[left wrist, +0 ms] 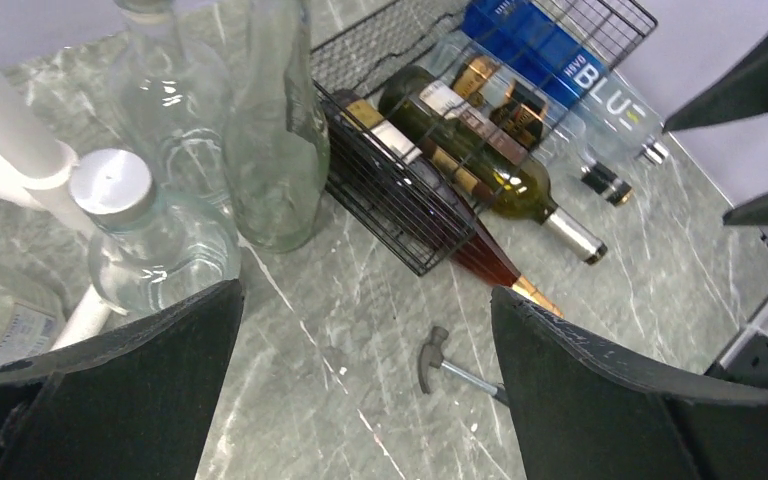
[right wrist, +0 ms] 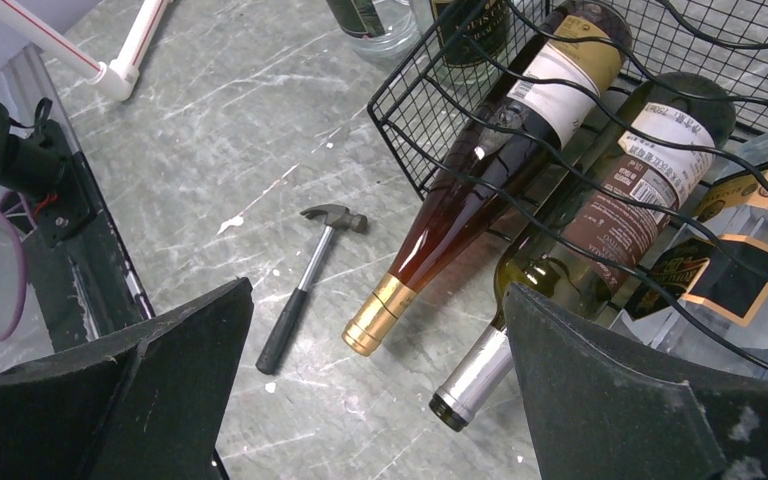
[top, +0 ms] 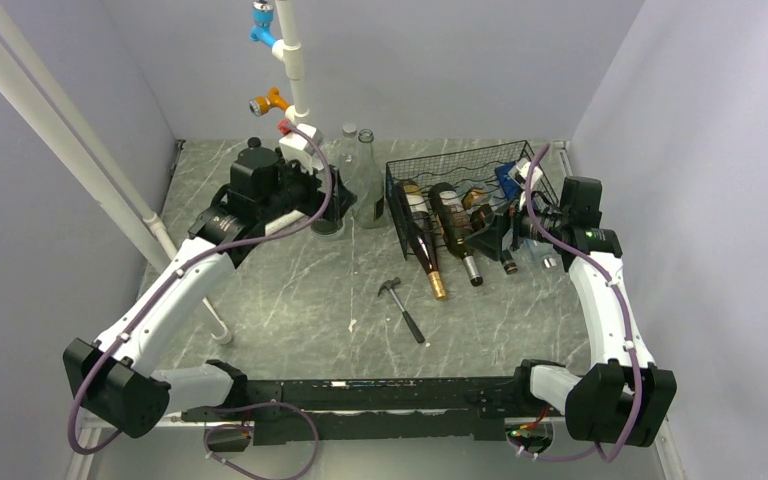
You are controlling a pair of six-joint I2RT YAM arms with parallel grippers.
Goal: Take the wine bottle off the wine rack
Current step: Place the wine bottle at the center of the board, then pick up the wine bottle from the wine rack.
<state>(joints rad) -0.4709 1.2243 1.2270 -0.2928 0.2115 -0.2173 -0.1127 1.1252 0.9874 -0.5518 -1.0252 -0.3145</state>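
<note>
Top external: right hand (top: 493, 238) partly covers wine rack (top: 440, 165).

**Top external:** is sitting high above and behind the arm bases, looking down and forward toward the far wall. It is standing far off and taking in the whole table (top: 290, 300).

**Left wrist:** is riding at the table's far left, looking rightward and down between the fingers of the left gripper (left wrist: 365, 295). The wine rack (left wrist: 390, 210) is lying at middle distance.

**Right wrist:** is hovering near the rack's near end, looking down and leftward past the right gripper (right wrist: 380, 290). It is sitting close in, with bottle necks filling the frame.

**Shared:** all three views are taking in the hammer (top: 401, 307), the rack's near left corner and the gold-capped bottle (right wrist: 460, 220).
</note>
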